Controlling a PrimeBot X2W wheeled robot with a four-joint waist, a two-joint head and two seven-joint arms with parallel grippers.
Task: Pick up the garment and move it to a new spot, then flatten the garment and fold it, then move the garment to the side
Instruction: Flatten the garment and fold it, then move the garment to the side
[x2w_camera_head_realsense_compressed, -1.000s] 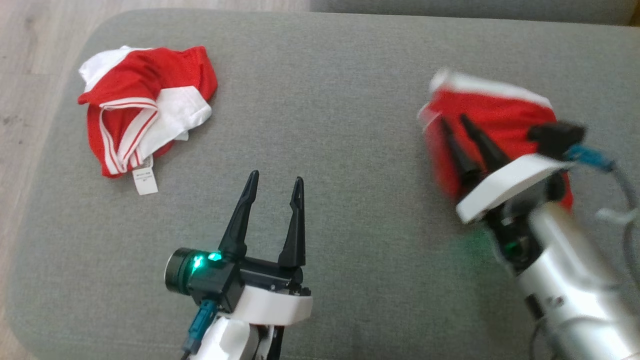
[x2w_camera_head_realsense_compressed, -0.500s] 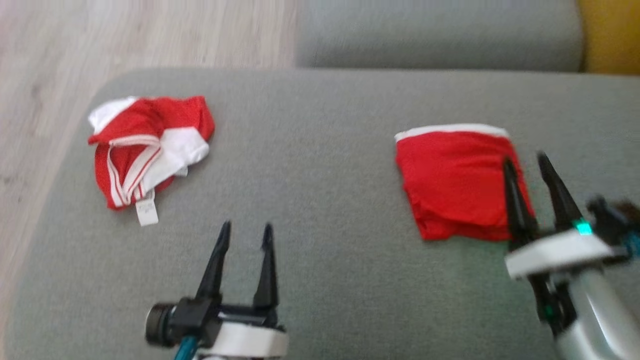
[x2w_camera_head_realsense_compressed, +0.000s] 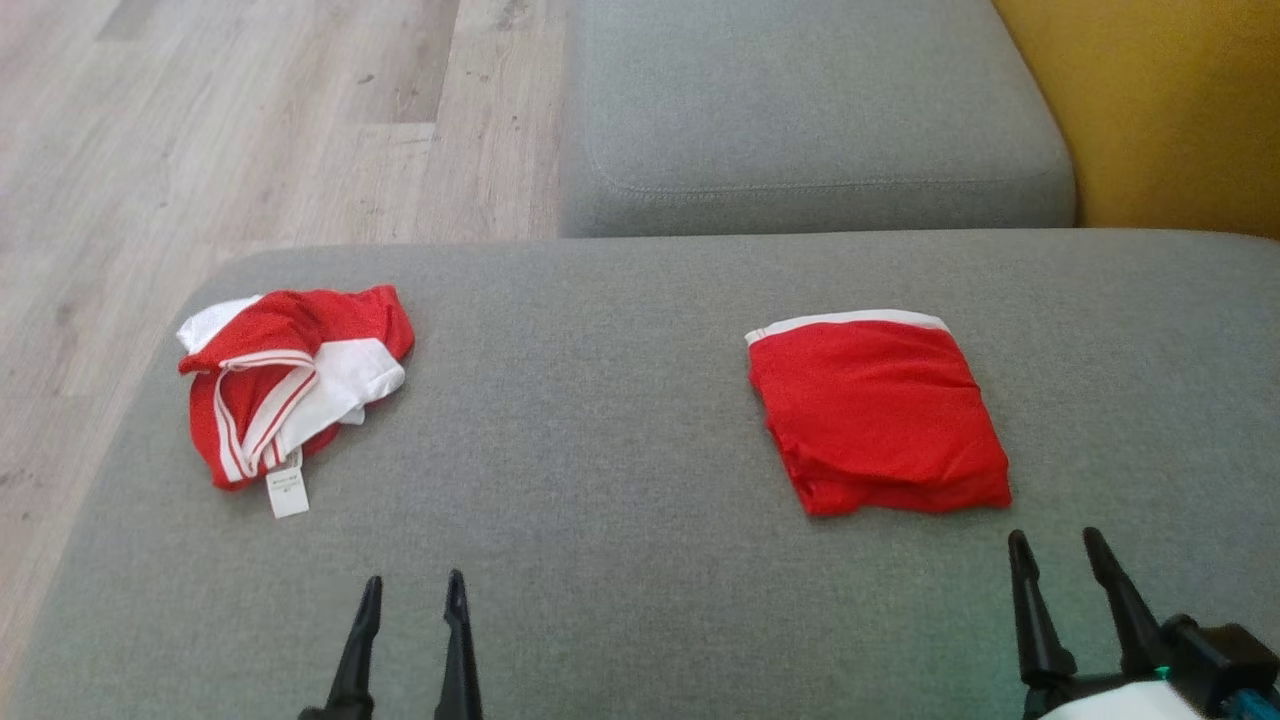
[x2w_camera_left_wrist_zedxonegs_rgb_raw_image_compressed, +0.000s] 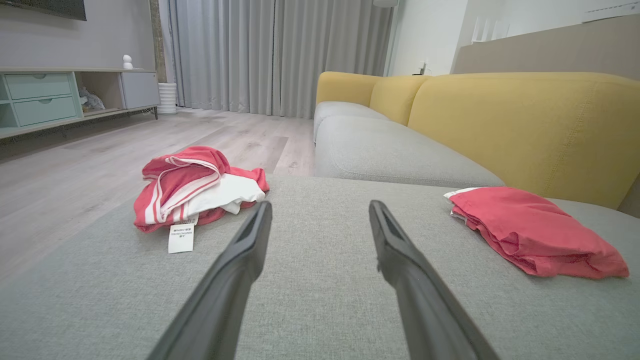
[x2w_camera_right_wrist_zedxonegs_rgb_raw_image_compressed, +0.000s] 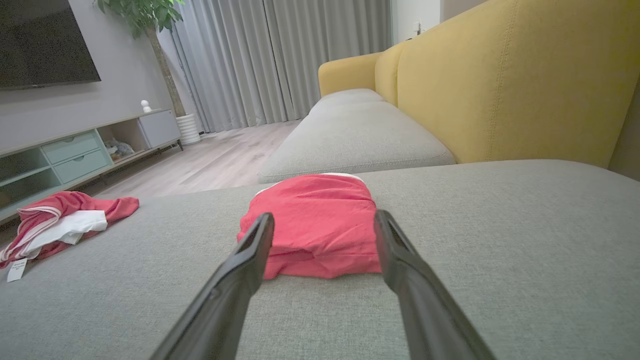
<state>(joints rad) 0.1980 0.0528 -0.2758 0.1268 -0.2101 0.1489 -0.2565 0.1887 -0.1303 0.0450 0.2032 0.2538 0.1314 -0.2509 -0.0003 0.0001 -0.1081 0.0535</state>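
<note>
The fingers of the right gripper (x2w_camera_head_realsense_compressed: 1055, 540) are spread wide, and nothing is held between them. The folded garment (x2w_camera_head_realsense_compressed: 875, 415) lies just ahead of their tips, clear of them, flat on the grey cushion (x2w_camera_head_realsense_compressed: 620, 520). Its white-trimmed edge is turned away from the fingers and its loose, layered edge faces them. The task is judged to be nearly or fully done for this piece.

The fingers of the left gripper (x2w_camera_head_realsense_compressed: 413, 582) are likewise parted and empty, with bare cushion straight ahead. A crumpled garment (x2w_camera_head_realsense_compressed: 290, 385) is seen well ahead and to their left, with its white label (x2w_camera_head_realsense_compressed: 287, 497) nearest the tips. It lies near the cushion's edge, with the wooden floor (x2w_camera_head_realsense_compressed: 250, 120) beyond.

The main risk lies at the right fingers. If they were advanced low along the cushion, a tip could be driven under the stacked layers and the fold could be pulled open. If the piece were gripped again by its top layer only, the lower layers could be left behind and the fold lost.

If the crumpled piece were approached by the left fingers with a push rather than a pinch, it could be slid off the edge onto the floor. If only the label were caught, the cloth could slip free. The soft upholstery could also be pinched together with the cloth.
</note>
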